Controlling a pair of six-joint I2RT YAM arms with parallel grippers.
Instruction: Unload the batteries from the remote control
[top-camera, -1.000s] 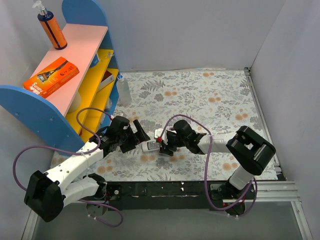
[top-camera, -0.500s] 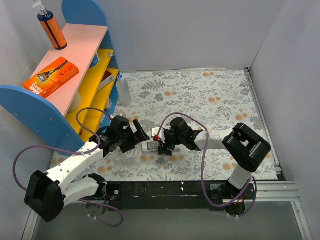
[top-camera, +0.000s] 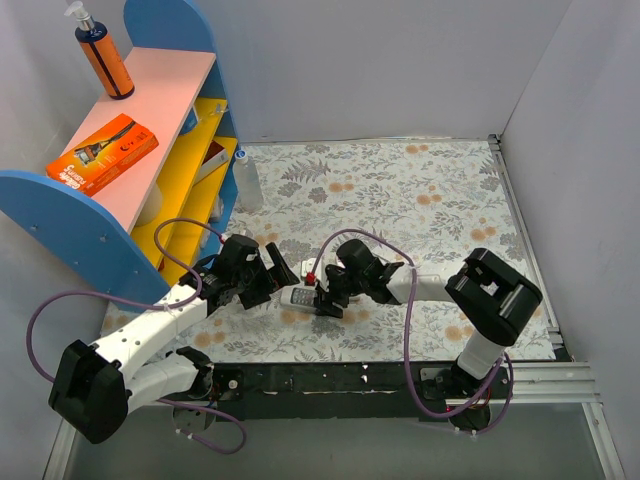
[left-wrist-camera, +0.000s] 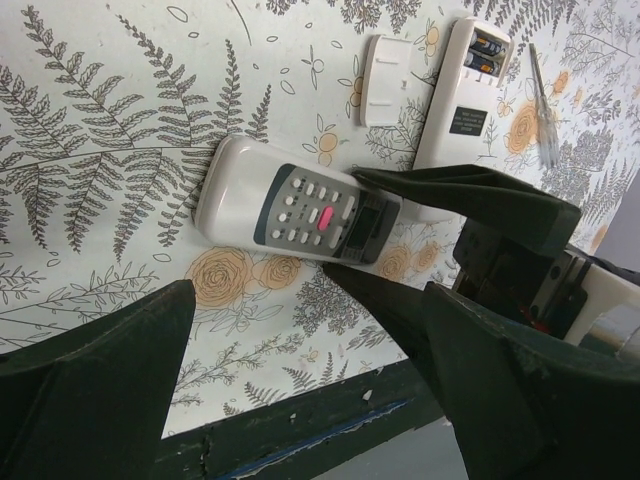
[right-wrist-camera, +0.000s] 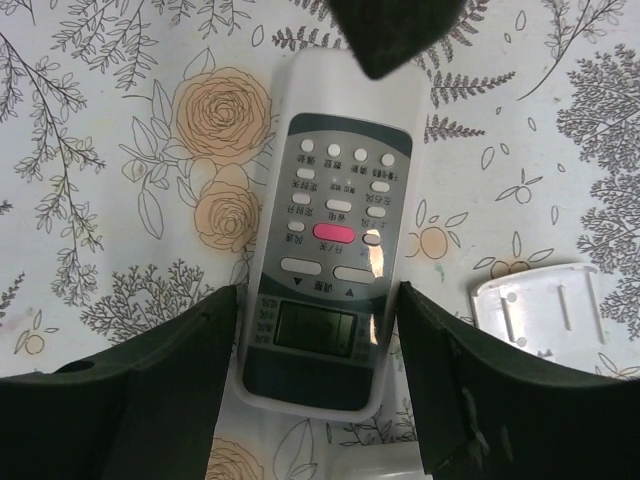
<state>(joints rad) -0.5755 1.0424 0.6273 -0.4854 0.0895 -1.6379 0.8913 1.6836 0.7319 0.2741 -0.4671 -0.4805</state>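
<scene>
left gripper (left-wrist-camera: 260, 285) open, right gripper (right-wrist-camera: 318, 300) astride face-up remote (right-wrist-camera: 335, 150), grip unclear, batteries (left-wrist-camera: 487, 55) in second remote (left-wrist-camera: 462, 100)

We see a table (top-camera: 430, 200) covered in a leaf-and-flower cloth. Close to its near edge, left of middle, lie a keypad-up remote (left-wrist-camera: 300, 205), a face-down remote (left-wrist-camera: 462, 100) just beyond it, and a white cover (left-wrist-camera: 384, 66) alongside. A clear bottle (top-camera: 246, 180) stands toward the far left corner.

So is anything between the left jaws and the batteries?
Yes. The face-up remote lies right before the left gripper, jaws open, and the right gripper's jaws straddle its screen end. The batteries sit beyond both, in a second remote lying open.
</scene>
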